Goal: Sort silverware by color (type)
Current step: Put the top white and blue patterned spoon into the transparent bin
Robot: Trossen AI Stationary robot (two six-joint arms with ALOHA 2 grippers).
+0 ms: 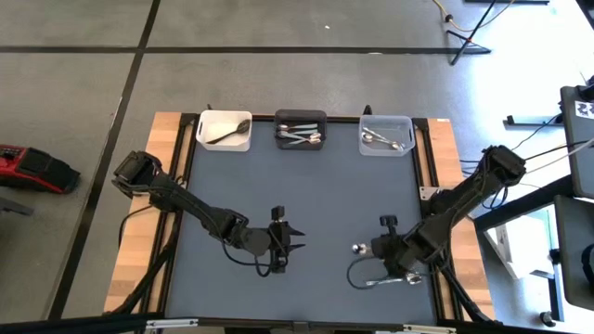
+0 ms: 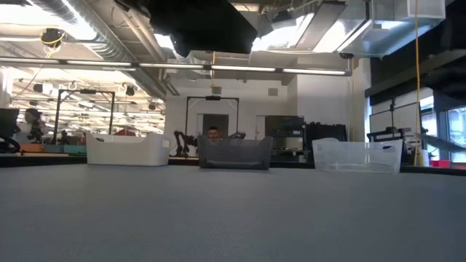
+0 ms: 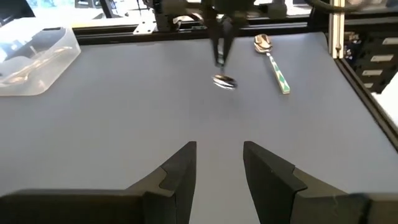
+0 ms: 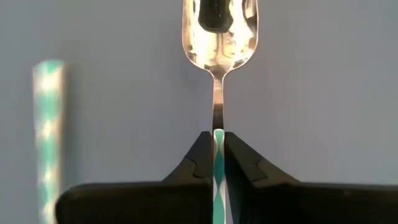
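Observation:
My right gripper is at the table's near right, shut on a silver spoon with a teal-and-white handle. The spoon's bowl points toward the table's left. A second teal-handled spoon lies flat on the mat just nearer than it, also seen in the left wrist view. My left gripper hovers open near the table's near middle, facing the right gripper, and touches nothing. The far bins hold other spoons. My right gripper pinches the spoon's teal-and-white handle between its two fingers, close to the neck. The spoon runs on forward in line with the fingers. Its shiny bowl sticks out ahead, low over the mat; whether it touches the mat I cannot tell.
Three bins stand along the far edge: a white one with a dark spoon, a black one with teal-handled spoons, and a clear one with silver spoons. Grey mat lies open between bins and grippers.

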